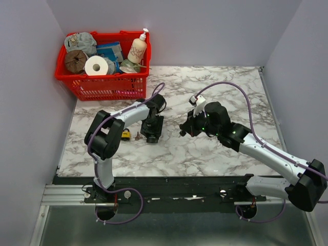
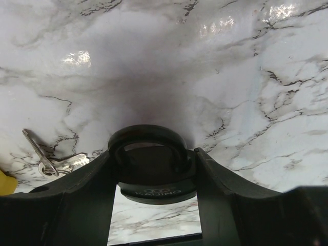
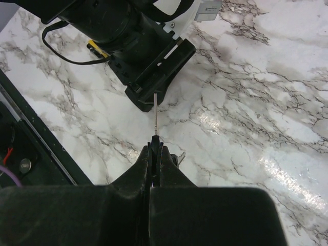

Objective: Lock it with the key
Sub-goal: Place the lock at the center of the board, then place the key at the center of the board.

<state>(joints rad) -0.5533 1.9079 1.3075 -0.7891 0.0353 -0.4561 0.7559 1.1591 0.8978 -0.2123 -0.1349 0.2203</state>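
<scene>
— Padlock (image 2: pixel 154 190) location?
— Low over the marble counter (image 2: pixel 215 77), pinched between the fingers (image 2: pixel 82 195) of the left end effector (image 1: pixel 152 131). Clenched on the black body, with the round shackle poking out ahead toward bare marble.
— And the right end effector (image 3: pixel 155 146)?
— Clamped tight on the key (image 3: pixel 155 114). Seen edge-on from the right wrist, as a thin blade aimed straight at the left end effector. Tip near it; touching or not, cannot tell.
— Anything else on the counter?
— Loose keys (image 2: pixel 54 163) on a ring, lying flat just beside the left end effector, off to the left in its wrist view. Next to those, a small yellow thing (image 1: pixel 125 134), too small to name.
— Far corner?
— Red basket (image 1: pixel 102 88) at the back left, well apart from both end effectors. Holding a paper roll (image 1: pixel 95 65) and a pump bottle (image 1: pixel 137 49), among other bits.
</scene>
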